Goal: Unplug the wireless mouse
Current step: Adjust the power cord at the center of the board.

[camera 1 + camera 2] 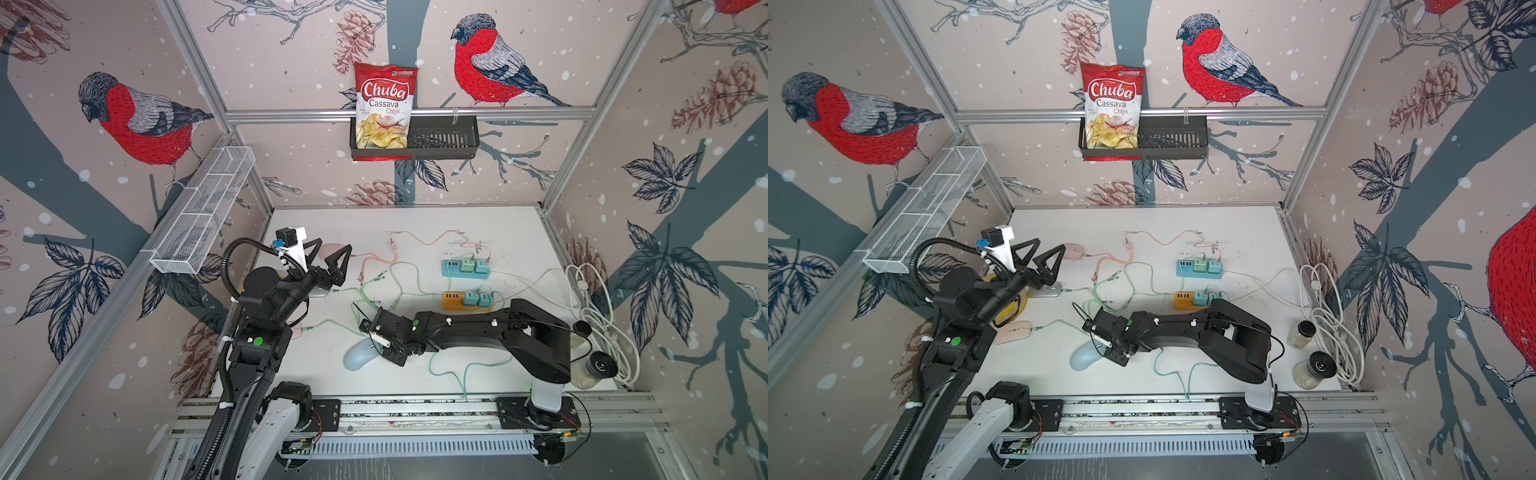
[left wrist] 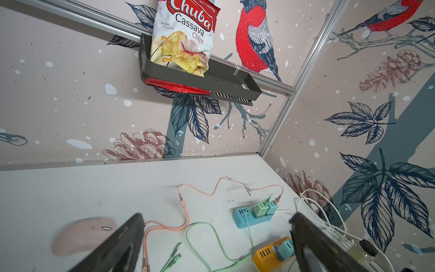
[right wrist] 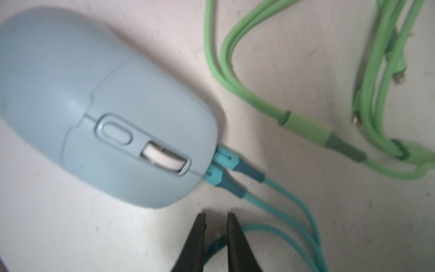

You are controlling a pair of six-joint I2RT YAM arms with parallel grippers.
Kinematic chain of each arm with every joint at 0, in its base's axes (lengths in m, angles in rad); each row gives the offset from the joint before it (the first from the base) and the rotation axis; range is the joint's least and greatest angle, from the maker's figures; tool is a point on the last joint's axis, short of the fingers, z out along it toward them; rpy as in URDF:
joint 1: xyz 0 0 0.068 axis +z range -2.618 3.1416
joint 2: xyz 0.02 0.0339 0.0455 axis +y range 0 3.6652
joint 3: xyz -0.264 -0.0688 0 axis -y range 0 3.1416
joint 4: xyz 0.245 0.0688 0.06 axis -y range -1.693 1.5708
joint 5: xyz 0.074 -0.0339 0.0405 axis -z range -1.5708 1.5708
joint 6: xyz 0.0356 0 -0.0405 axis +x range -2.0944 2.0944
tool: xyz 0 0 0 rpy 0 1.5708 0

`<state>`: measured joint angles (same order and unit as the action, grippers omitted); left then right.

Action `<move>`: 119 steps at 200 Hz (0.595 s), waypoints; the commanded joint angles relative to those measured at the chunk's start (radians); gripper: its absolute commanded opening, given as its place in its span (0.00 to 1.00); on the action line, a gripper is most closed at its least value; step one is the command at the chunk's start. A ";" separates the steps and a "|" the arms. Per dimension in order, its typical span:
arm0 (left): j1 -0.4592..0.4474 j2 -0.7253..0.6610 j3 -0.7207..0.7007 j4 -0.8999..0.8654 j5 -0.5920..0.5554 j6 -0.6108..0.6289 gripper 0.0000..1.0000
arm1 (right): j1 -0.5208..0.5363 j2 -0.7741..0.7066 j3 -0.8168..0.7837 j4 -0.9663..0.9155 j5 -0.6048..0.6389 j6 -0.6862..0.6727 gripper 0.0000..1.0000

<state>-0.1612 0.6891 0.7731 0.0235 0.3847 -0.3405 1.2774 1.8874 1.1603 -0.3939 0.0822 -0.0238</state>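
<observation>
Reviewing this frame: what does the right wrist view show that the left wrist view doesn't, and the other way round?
Only the right wrist view: the blue mouse with teal plugs at its front, and the right gripper, its fingers nearly together with a teal cable end between them; grip unclear.
Only the left wrist view: the pink mouse, chips bag in the wall shelf, blue power strip, orange power strip, and the wide-open left gripper.
Both: the white table and green cables.
</observation>
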 commanded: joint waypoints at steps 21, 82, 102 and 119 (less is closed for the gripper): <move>-0.001 0.012 -0.003 0.042 0.019 -0.023 0.97 | 0.005 -0.021 0.010 -0.065 0.034 0.024 0.25; -0.001 -0.001 0.000 0.007 0.008 0.001 0.97 | -0.020 -0.004 0.089 -0.081 0.018 -0.041 0.33; -0.001 0.000 -0.002 0.004 0.006 0.011 0.97 | -0.047 0.025 0.112 -0.092 -0.021 -0.071 0.34; -0.001 0.000 -0.001 0.001 0.001 0.021 0.97 | -0.073 0.039 0.110 -0.087 -0.054 -0.090 0.33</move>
<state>-0.1612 0.6903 0.7719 0.0097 0.3904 -0.3405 1.2278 1.9091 1.2625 -0.4648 0.0814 -0.0689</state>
